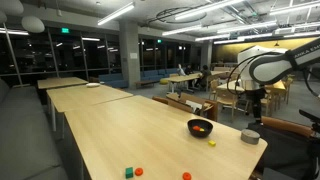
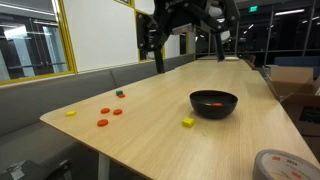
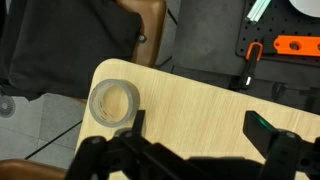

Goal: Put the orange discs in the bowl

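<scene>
Four orange discs (image 2: 117, 112) lie flat on the pale wooden counter (image 2: 150, 135), left of centre in an exterior view. Three are near one another but not touching. In an exterior view taken from along the counter, only two discs (image 1: 139, 171) show, well apart at the bottom edge.

The black bowl (image 2: 214, 103) stands upright right of centre, well apart from the discs. Both exterior views show an orange-red patch inside it.

A small green block (image 2: 120, 94) sits just above the discs in the frame. A yellow block (image 2: 187, 122) lies near the bowl's lower left. A yellow piece (image 2: 70, 114) near the counter's left edge shows in that view alone.

In the wrist view, a grey roll of tape (image 3: 114, 102) lies flat at a rounded counter corner with its hole visible. One exterior view shows it only as a squat grey shape.

The end effector (image 3: 197, 135) fills the bottom of the wrist view, its two dark fingers spread wide with nothing between them. In an exterior view the arm (image 1: 275, 62) enters from the right edge and hangs above the tape.
</scene>
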